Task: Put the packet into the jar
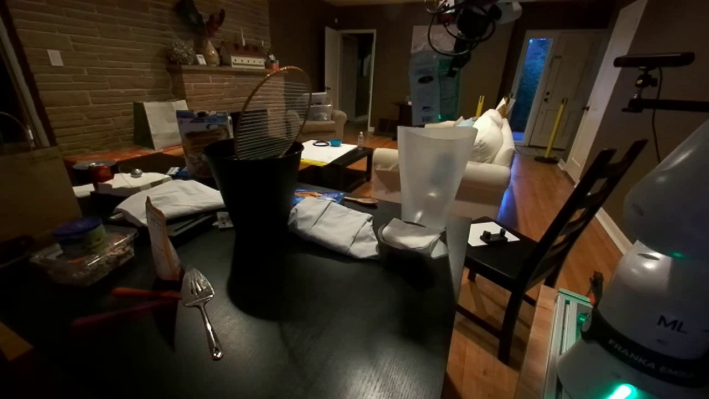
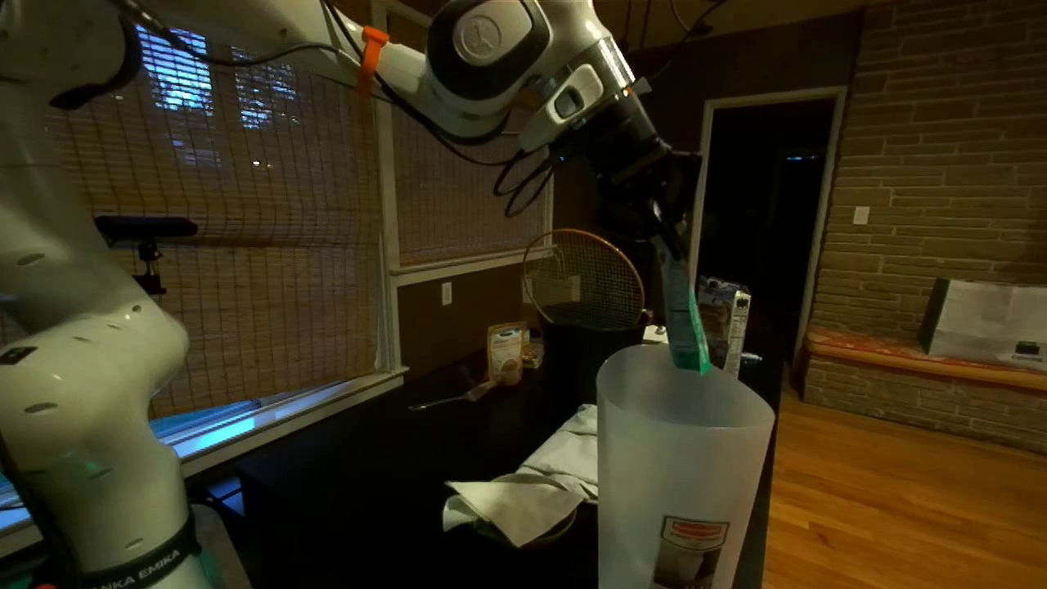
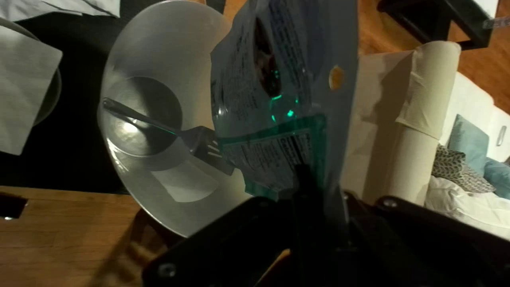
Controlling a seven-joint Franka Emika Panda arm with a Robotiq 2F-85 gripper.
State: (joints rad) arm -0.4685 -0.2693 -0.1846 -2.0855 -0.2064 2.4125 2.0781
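Note:
My gripper (image 2: 672, 244) points down and is shut on the upper end of the packet (image 2: 687, 319), which hangs below it. The packet is printed, with a grey-white body and green-teal edges; it also shows in an exterior view (image 1: 435, 83) and the wrist view (image 3: 255, 91). The tall translucent jar (image 2: 679, 474) stands upright under it, also in an exterior view (image 1: 432, 172). The packet's lower end is about level with the jar's rim. In the wrist view the packet covers the right part of the jar's mouth (image 3: 179, 44). The fingertips (image 3: 314, 191) are dark there.
A slotted turner (image 3: 139, 117) lies inside the jar. A bowl with a white cloth (image 2: 511, 503) and a folded white cloth (image 1: 332, 227) lie beside the jar. A black cylinder (image 1: 257, 194) holds a racket (image 1: 274, 111). A sofa (image 1: 482, 183) stands beyond.

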